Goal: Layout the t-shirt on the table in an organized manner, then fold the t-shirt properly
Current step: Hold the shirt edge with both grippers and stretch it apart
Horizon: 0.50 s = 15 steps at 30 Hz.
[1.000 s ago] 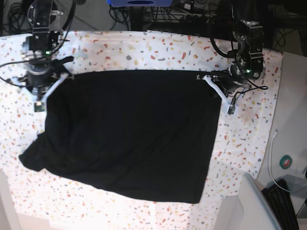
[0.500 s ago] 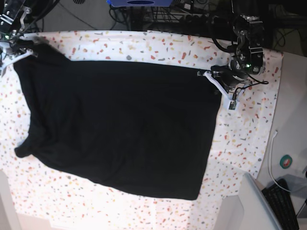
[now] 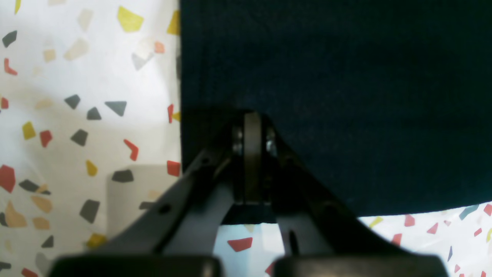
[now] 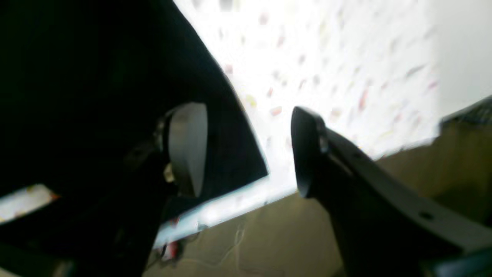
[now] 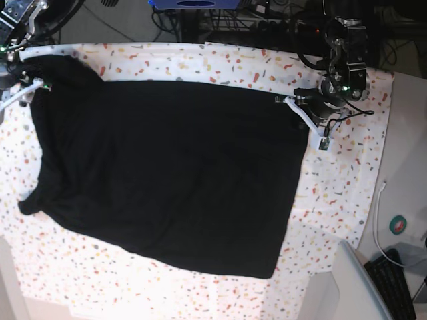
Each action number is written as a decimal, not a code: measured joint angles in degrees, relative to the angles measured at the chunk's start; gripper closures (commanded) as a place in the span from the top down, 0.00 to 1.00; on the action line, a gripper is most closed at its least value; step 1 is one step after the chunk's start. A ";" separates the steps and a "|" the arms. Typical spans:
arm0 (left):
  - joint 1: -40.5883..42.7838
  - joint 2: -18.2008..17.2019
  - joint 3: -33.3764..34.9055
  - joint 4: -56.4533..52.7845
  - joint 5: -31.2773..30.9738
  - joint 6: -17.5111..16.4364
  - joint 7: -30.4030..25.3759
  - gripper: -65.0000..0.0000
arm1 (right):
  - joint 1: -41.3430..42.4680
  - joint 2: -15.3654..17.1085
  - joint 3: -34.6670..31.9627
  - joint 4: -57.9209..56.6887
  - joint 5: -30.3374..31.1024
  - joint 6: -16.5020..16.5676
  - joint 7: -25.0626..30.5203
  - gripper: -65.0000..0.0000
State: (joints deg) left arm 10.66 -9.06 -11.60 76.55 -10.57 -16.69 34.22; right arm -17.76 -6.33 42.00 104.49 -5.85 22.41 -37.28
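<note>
Pinching the t-shirt [image 5: 167,173] corner, my left gripper [image 3: 248,127] stays clamped on the speckled surface [image 5: 200,60]. My right gripper [image 4: 246,150] gapes wide, holding nothing.

No writing to read anywhere here: no label, brand, number or sign comes through in any of the three views.
</note>
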 measured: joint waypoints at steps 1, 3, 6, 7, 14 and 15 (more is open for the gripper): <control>-0.04 0.00 0.02 -0.02 0.00 0.00 0.00 0.00 | 0.70 0.98 -2.49 -0.87 -0.44 -0.04 0.02 0.52; 0.04 -0.02 -0.02 0.00 -0.02 0.00 -0.04 0.00 | 4.17 4.13 -7.34 -4.92 0.59 0.94 -0.20 0.52; 0.31 -0.02 -0.09 0.07 -0.09 -0.07 0.09 0.00 | 12.24 8.94 -11.13 -12.20 0.55 0.81 -3.04 0.52; 0.35 -0.04 -0.09 0.17 -0.17 -0.13 0.15 0.00 | 14.10 10.21 -11.78 -14.56 0.39 0.68 -3.96 0.52; 0.33 -0.09 -0.09 0.20 -0.22 -0.22 0.22 0.00 | 20.06 13.27 -15.37 -26.64 -0.04 0.55 -6.29 0.52; 0.35 -0.09 -0.09 0.20 -0.20 -0.20 0.22 0.00 | 20.48 13.38 -15.78 -26.60 -0.04 0.57 -6.34 0.52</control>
State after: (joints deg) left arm 11.00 -9.15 -11.68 76.75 -10.76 -16.88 34.44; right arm 2.72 7.05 26.22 77.89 -5.89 22.98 -43.62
